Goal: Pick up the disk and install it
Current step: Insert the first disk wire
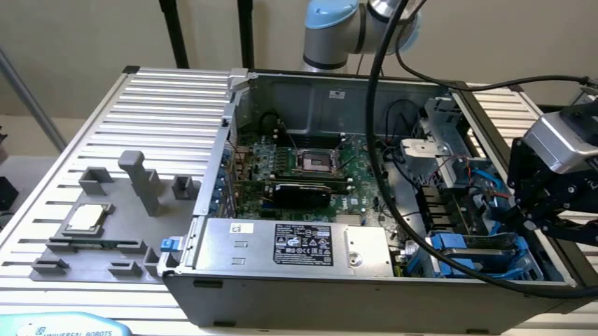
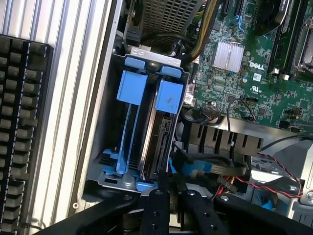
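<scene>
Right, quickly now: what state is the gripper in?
Gripper: nearly closed, but whether it is gripping anything cannot be told; it sits at the end of the disk in the drive cage.

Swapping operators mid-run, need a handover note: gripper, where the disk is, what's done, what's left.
Gripper: down at the drive cage, on the exterior view's right of the open computer case, right at the near end of the disk.
Disk: on edge in its blue carrier, inside a cage slot, beside a second blue carrier.
Done: disk is in the cage.
Left: seating. Cannot tell if it is fully home.
</scene>
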`<state>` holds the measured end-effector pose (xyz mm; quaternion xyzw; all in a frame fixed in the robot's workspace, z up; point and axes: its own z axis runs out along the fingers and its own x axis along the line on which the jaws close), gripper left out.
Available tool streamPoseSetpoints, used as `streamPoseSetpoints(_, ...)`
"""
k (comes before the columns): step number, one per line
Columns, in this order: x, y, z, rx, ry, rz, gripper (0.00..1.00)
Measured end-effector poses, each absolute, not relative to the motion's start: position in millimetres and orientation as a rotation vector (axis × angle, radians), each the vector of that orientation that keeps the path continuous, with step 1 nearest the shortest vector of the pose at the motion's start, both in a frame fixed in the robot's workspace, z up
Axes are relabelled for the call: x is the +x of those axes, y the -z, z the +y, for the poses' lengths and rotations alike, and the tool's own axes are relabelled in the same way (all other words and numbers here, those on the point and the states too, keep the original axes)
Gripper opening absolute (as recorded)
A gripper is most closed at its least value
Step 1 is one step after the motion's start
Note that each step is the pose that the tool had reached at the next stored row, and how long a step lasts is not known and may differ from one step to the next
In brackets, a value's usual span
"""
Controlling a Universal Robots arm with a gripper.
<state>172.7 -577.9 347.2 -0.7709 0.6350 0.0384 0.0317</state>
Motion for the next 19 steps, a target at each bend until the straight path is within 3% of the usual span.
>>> streamPoseSetpoints(12,137.9,-349.2,-575.5,-2.374,-0.127,1.963,0.16)
streamPoseSetpoints(19,137.5,-349.3,-575.5,-2.327,-0.106,2.007,0.16)
